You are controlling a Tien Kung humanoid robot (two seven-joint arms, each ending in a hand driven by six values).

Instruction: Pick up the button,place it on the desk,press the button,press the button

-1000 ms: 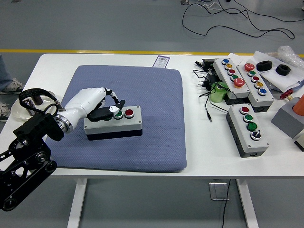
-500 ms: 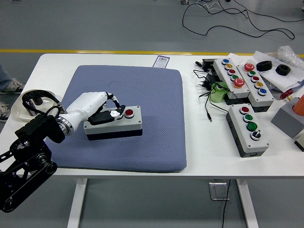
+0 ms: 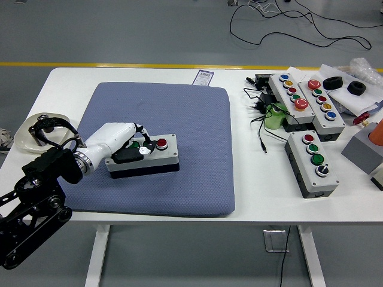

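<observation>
A grey button box with a black base lies on the blue mat, left of the mat's middle. Its red button is uncovered. A green button is mostly hidden under my fingers. My left hand, white with black fingertips, comes in from the lower left and lies on the left half of the box top. Its fingers are curled down over the green button and grasp nothing. The right arm is out of view.
Three more button boxes stand on the right of the table among black cables. A grey block and black rings are at the far right. A white bowl-like object sits at the left edge.
My left hand has come down on the box top, and its fingers now lie lower over the green button. The box has not moved.
</observation>
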